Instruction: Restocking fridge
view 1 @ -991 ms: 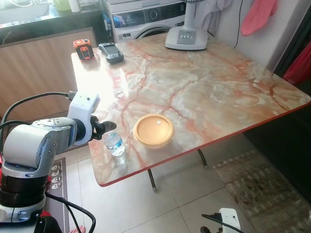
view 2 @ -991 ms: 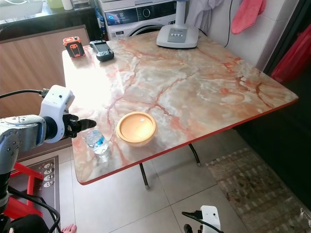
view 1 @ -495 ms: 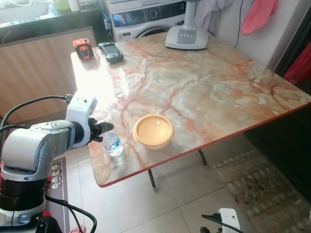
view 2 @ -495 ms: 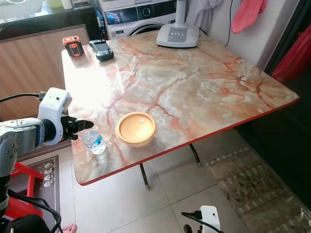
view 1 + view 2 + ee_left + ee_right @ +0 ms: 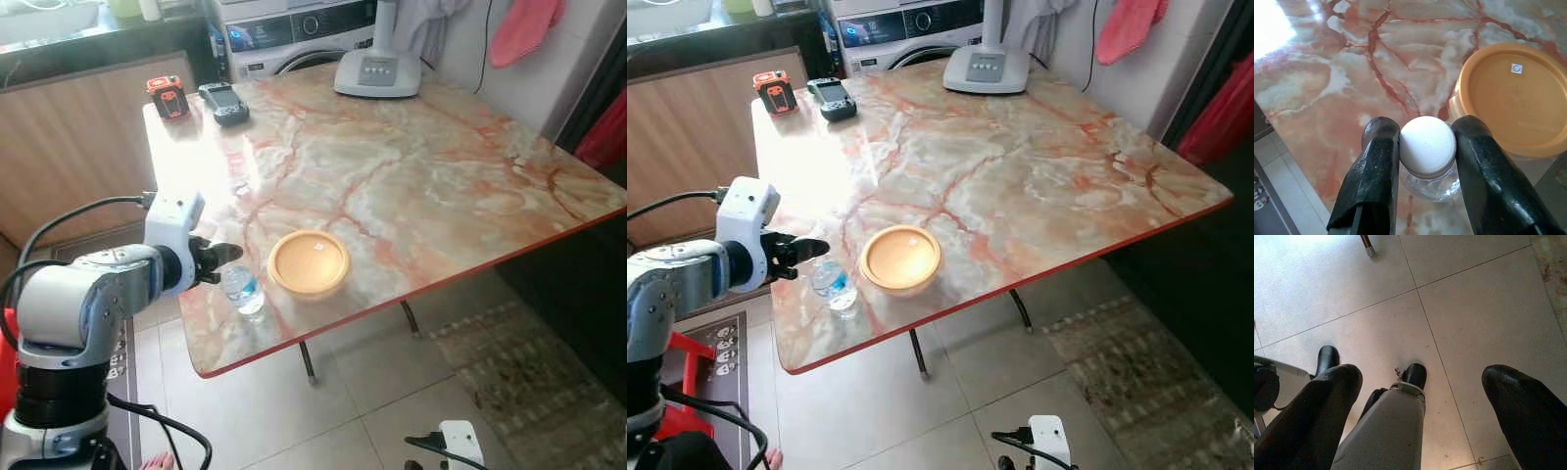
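Two black fingers (image 5: 1378, 161) of the left gripper (image 5: 1426, 147) are sitting on either side of the white cap of a small water bottle (image 5: 1428, 155). One finger is touching the cap and the other is just beside it, so the fingers are closing around the cap, though whether they are truly clenching it cannot be told.

The water bottle (image 5: 242, 290) is standing upright near the front left corner of the tabletop (image 5: 411, 176), close to its red edge. It is clear plastic with a blue label.

Just beside the bottle, toward the robot's right, a clear tub with an orange round lid is standing on the marbled orange and cream surface.

At the far left corner of the tabletop an orange and black device (image 5: 168, 98) and a dark handheld device (image 5: 224, 105) are lying side by side. At the far edge, the grey base of a standing fan (image 5: 378, 72) is resting on the tabletop. Behind it, a washing machine (image 5: 294, 39) is standing against the wall.

The right gripper (image 5: 1420, 396) is hanging low over the pale tiled floor (image 5: 1474, 318), its fingers spread wide apart and holding nothing.
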`<state>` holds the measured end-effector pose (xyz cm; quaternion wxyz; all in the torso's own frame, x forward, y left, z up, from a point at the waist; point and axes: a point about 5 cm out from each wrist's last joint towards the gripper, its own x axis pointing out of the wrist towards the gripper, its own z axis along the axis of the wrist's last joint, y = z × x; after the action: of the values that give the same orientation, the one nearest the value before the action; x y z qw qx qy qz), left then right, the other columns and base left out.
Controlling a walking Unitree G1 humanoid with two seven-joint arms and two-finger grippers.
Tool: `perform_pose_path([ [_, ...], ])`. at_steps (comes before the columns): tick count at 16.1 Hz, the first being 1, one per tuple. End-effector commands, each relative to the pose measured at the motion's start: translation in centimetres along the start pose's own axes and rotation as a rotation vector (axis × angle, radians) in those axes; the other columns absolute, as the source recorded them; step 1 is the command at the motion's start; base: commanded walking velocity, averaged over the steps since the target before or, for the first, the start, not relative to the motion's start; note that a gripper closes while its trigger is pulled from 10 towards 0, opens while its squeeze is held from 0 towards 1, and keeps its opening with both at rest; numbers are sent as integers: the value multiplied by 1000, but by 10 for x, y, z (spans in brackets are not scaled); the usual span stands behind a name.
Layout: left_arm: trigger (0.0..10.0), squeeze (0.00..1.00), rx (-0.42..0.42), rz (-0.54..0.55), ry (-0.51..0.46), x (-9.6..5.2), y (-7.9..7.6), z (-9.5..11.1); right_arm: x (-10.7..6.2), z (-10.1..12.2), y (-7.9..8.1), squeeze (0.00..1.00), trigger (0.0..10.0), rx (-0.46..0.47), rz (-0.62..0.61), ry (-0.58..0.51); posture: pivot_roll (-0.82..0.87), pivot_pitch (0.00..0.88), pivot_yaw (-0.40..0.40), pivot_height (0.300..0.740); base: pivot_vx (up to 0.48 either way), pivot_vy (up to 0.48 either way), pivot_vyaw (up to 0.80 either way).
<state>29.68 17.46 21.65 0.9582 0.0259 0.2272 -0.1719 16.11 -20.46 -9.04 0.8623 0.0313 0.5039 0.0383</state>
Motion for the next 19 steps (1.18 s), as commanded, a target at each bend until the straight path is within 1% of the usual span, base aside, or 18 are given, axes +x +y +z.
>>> perform_pose_path([
  [1,10000,0,-18,-9,46,2,0,-11,-1,-5,0,0,10000,-13,9,22,189,79,22,740,0,0,0],
  [4,10000,0,-6,-6,33,0,0,-6,-1,-5,0,0,10000,-10,7,20,193,81,21,740,0,0,0],
  [5,10000,0,26,-4,32,-1,1,-3,-1,-5,0,0,10000,-10,7,20,195,81,21,740,0,0,0],
  [7,10000,0,60,-14,18,-2,-1,0,-1,-5,0,0,10000,-8,10,19,194,76,26,740,0,0,0],
  [9,10000,0,76,-4,1,-2,-1,4,0,-4,1,0,10000,-6,12,19,194,73,28,740,0,0,0],
  [10,10000,1000,78,2,-4,-2,0,5,0,-4,1,0,10000,-5,13,19,196,72,29,740,0,0,0],
  [11,10000,1000,66,-3,-9,-1,0,6,0,-4,2,0,10000,-5,13,20,196,69,30,740,0,0,0],
  [12,10000,0,59,-14,-16,-2,-1,7,0,-4,2,0,10000,-5,14,21,195,68,31,740,0,0,0],
  [14,10000,0,44,-28,-22,-1,-3,8,0,-4,2,0,10000,-6,15,22,196,65,33,740,0,0,0],
  [16,10000,0,8,-58,-33,-1,-6,9,0,-3,3,0,10000,-13,17,22,197,58,31,740,0,0,0],
  [18,10000,0,-66,-120,-73,-2,-11,13,0,-2,2,0,10000,-42,23,26,198,56,30,740,0,0,0],
  [19,10000,0,-64,-126,-71,-2,-12,12,0,-2,2,0,10000,-38,21,25,200,55,27,740,0,0,0],
])
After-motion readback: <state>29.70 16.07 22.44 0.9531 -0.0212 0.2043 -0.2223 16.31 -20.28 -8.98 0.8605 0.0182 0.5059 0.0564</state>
